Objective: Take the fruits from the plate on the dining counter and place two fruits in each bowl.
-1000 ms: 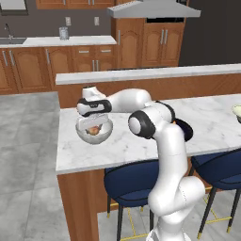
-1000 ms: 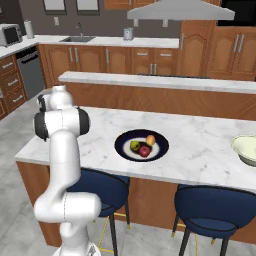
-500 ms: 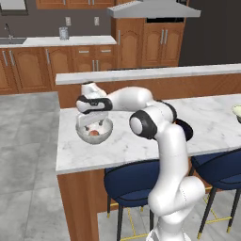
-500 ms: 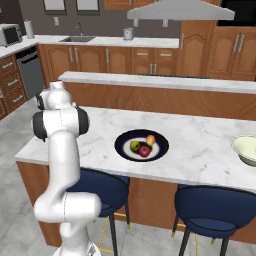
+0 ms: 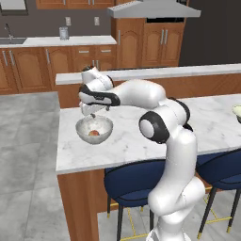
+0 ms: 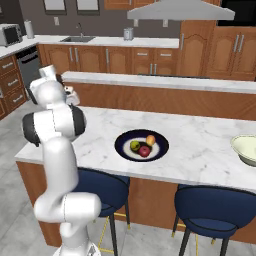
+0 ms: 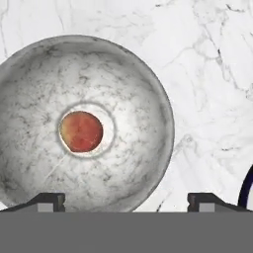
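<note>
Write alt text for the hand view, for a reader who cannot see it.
A small round peach-coloured fruit lies alone at the bottom of a deep silvery-grey speckled bowl, seen from straight above. The bowl stands on the white-grey marbled dining counter. The robot's jaws stand wide open at the bottom edge, holding nothing.

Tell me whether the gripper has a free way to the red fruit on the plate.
Probably yes: the gripper hangs open over the grey bowl, and the red fruit lies uncovered on the plate, with bare counter between them.
</note>
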